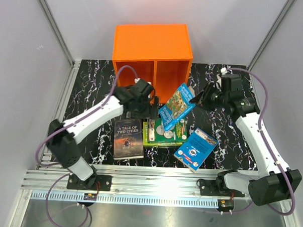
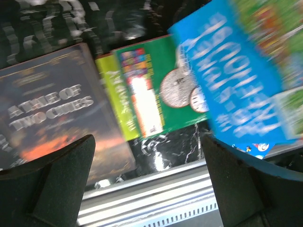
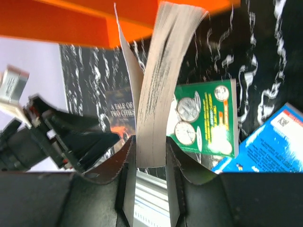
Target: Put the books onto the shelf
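White walls and aluminium rails framed the black, white-veined tabletop (image 1: 92, 91) as I watched from my station. The orange shelf (image 1: 152, 40) stood at the far centre, its two upright compartments facing the arms, and all five books were outside it.

The right gripper (image 3: 149, 151) pinched the lifted book (image 1: 177, 105) by one edge, its fingers pressed against either side of the page block. The cover had splayed a little away from the pages. That book hung tilted off the tabletop, just in front of the shelf's right compartment and over the far right corner of the green book (image 1: 158, 134).

The green book, coins printed on its cover, lay flat at the middle of the tabletop. The brown book (image 1: 129, 138), titled "A Tale of Two Cities", lay flat just to its left. The blue book (image 1: 196, 148), with a white round emblem, lay askew to the right, near the front rail.

The left gripper (image 1: 144, 110) hovered between the shelf's front and the flat books, near the central divider. Its jaws were spread wide, with nothing between them. Its wrist view, blurred, looked down on the brown and green covers, with the lifted book's blue edge overhanging the green one. The left arm crowded the space before the left compartment.
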Available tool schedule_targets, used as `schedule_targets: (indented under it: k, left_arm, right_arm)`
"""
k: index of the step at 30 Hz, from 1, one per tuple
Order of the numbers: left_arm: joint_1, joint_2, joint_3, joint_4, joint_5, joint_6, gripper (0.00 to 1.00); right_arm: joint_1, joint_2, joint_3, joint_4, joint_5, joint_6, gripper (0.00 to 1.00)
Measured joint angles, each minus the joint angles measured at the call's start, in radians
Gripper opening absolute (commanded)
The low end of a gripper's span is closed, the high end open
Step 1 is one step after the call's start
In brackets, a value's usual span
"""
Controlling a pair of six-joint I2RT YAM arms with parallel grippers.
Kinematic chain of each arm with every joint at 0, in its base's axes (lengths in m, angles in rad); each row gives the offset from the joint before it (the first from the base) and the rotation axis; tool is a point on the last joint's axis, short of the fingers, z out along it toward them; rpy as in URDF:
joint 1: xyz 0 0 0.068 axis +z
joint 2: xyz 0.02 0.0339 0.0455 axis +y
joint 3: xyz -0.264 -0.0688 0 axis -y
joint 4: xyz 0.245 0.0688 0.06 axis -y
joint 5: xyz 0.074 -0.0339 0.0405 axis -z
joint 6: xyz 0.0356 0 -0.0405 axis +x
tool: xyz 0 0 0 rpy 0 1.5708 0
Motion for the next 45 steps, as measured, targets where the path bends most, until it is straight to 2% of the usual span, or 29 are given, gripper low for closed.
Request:
schedule_targets:
  k: [6,14,23,33,40,45]
  left_arm:
    - [0.045,-0.231,-0.15,-0.022,-0.048,-0.025,0.99]
    - [0.042,-0.352,-0.319,-0.063,-0.07,-0.077,0.99]
    - [0.042,-0.56,-0.391,-0.139,-0.103,-0.132,0.99]
    - [0.041,-0.737,-0.455,-0.278,-0.126,-0.207,0.99]
    - [0.041,-0.819,-0.467,-0.353,-0.151,-0.246,0.99]
    - [0.041,-0.872,-0.511,-0.374,-0.152,-0.271,0.99]
  right_arm:
    - [0.034,0.018,0.166,-0.041,0.082,-0.015,0.0]
    - [0.115,0.212,0.373,-0.069,0.216,-0.043,0.0]
    - [0.132,0.417,0.515,-0.089,0.351,-0.048,0.0]
    - [0.184,0.564,0.606,-0.052,0.433,0.009,0.0]
    - [0.364,0.587,0.621,-0.028,0.465,0.068,0.0]
    - [0.394,0.588,0.616,-0.036,0.47,0.082,0.0]
